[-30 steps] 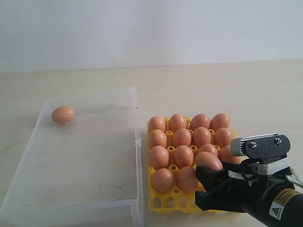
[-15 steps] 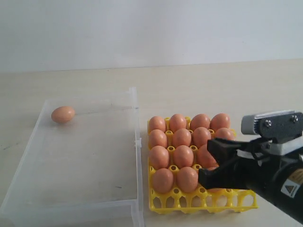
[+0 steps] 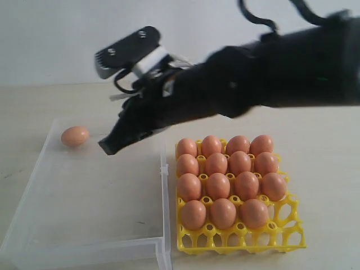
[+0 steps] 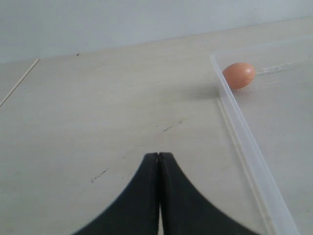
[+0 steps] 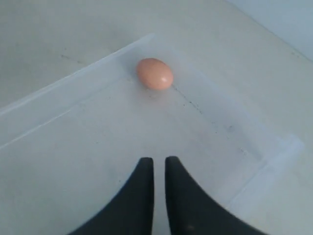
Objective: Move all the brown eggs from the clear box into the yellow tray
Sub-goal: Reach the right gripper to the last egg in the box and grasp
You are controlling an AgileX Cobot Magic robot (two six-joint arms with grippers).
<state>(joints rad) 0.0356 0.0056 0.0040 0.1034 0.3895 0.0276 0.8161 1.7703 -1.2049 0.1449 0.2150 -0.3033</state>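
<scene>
Last brown egg [image 5: 154, 73] sits in the clear box [image 3: 163, 185] far left corner.
My right gripper [image 5: 159, 161] is nearly closed, empty: open wide, straddle egg, squeeze gently.

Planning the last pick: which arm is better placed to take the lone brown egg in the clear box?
Probably right: the right tool hangs over the clear plastic box, aimed at the oval brown egg. The left tool sits outside its wall.

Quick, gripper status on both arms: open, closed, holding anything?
Left gripper: closed, holding nothing.
Right gripper: all but closed, only a thin gap between the jaws, holding nothing.
</scene>
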